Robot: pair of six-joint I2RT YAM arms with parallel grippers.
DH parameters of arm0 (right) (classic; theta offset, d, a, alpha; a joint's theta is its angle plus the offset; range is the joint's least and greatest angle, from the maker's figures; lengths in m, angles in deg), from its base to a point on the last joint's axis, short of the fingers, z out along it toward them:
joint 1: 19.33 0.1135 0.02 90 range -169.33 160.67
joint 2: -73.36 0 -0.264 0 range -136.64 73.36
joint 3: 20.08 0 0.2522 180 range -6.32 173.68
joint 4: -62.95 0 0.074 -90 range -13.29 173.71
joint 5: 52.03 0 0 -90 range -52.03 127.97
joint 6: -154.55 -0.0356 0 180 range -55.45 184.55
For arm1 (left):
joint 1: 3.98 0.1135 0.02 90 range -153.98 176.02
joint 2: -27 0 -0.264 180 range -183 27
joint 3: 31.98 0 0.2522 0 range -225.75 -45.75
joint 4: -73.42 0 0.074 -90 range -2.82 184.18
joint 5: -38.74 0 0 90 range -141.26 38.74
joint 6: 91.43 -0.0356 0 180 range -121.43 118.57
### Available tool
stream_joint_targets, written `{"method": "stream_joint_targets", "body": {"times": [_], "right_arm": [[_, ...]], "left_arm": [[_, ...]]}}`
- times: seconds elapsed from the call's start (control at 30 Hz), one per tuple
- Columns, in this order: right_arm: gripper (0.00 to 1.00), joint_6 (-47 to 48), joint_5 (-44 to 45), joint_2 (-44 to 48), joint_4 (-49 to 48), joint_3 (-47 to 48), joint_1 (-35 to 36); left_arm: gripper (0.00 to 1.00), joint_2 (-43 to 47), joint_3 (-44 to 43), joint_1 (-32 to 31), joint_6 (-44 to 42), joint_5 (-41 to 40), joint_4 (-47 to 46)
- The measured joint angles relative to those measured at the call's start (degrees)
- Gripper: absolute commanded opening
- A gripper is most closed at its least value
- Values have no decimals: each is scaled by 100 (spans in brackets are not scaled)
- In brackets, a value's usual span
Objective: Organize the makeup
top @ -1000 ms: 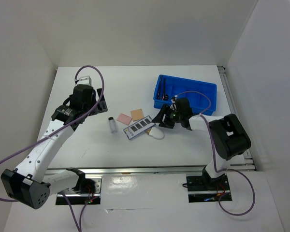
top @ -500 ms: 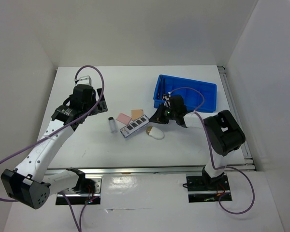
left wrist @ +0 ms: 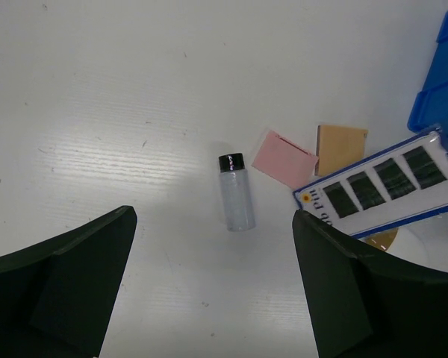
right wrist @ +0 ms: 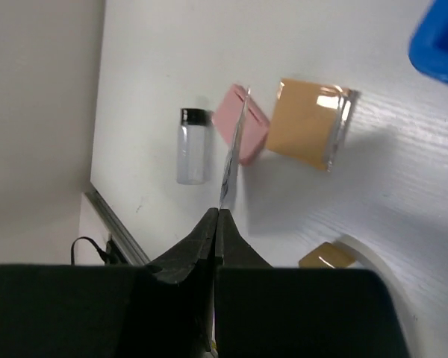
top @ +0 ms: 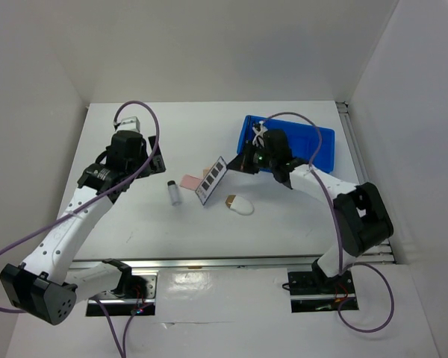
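Palette [top: 212, 180] held tilted (long axis diagonal) by right end effector [top: 239, 165].

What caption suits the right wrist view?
Right gripper pinching the palette edge-on; vial, pink pad and tan pad lie beyond.

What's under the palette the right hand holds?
Pink pad and tan pad lie on the table beneath the palette; in the top view it covers part of the tan pad.
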Motion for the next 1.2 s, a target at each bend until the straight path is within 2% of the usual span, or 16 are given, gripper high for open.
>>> {"method": "stream_joint_targets", "body": {"times": [0.2,0.5,0.93,1.2], "right_arm": [[0,321,13,575,455,905,2],[0,721,282,772,1132,2041,-367],[0,1123,549,719,1598,2527,-1902],[0,1272,363,326,1674,2677,-2358]], "left_arm": [[100,26,0,0,0,0,0],[100,133,0,0,-2,-52,0],[100,133,0,0,0,-59,0],[100,133,0,0,0,-68,2]]}}
